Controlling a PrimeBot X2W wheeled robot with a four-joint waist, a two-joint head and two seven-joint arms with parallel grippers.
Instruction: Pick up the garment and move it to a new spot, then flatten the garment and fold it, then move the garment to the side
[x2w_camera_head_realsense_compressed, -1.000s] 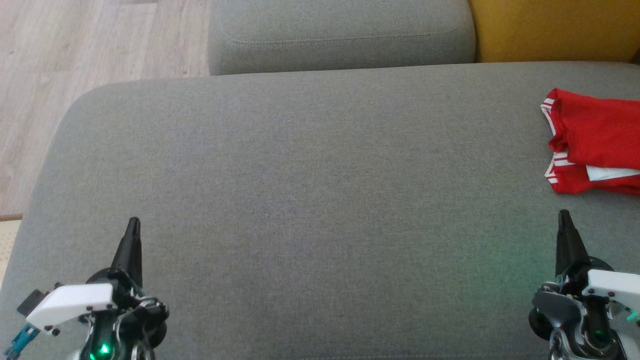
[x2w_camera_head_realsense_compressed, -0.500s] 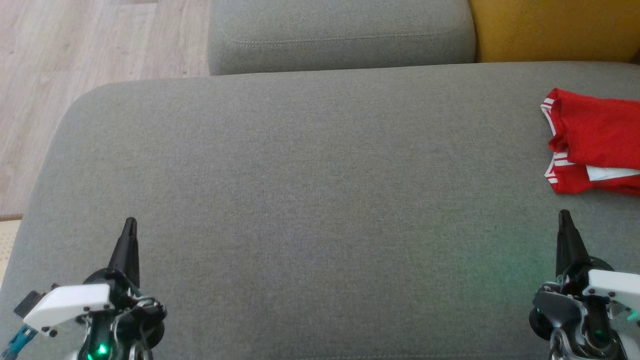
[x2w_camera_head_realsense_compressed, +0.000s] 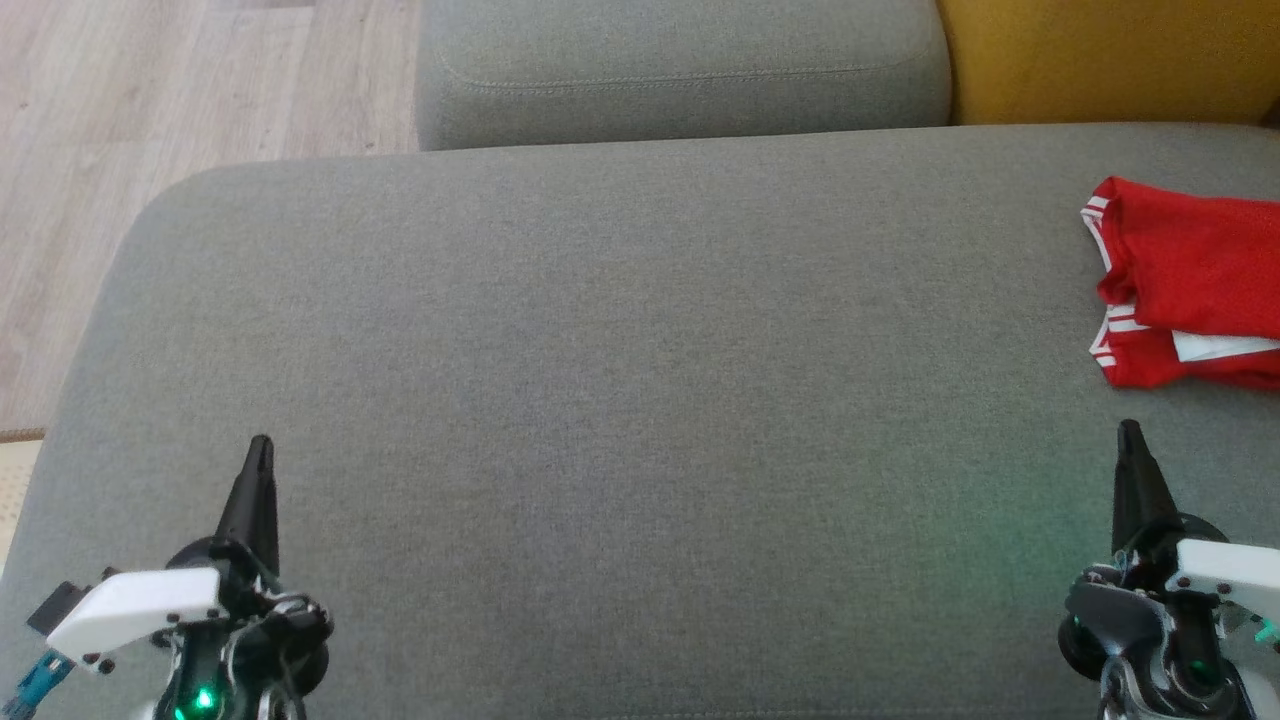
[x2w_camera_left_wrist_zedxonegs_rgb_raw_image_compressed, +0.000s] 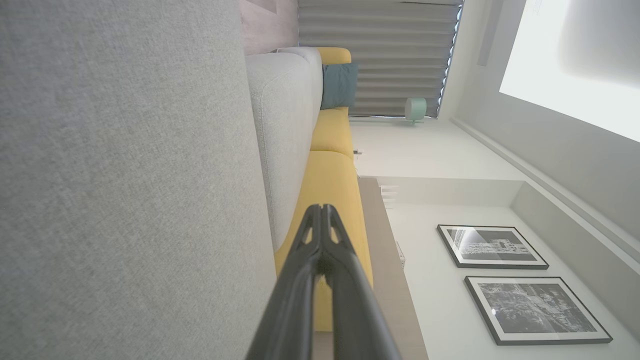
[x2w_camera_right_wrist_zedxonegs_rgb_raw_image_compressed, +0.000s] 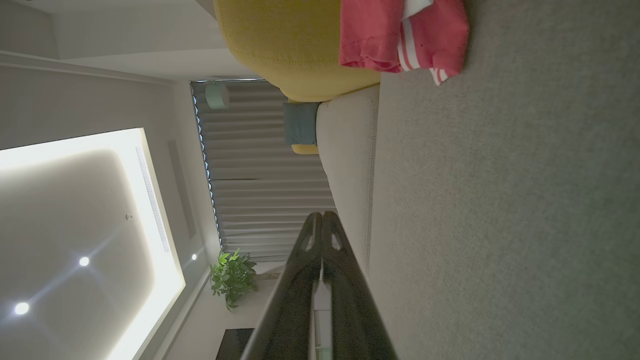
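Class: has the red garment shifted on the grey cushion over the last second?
No. The red garment sits at the same spot below the yellow cushion.

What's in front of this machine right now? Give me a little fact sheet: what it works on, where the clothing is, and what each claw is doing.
surface: grey sofa seat
clothing: red garment with white stripes, folded, on the seat's far right, partly cut off by the head view's edge
left arm: left gripper shut, holding nothing, at the seat's near left
right arm: right gripper shut, holding nothing, short of the garment, not touching it
surroundings: yellow cushion behind; wooden floor at left
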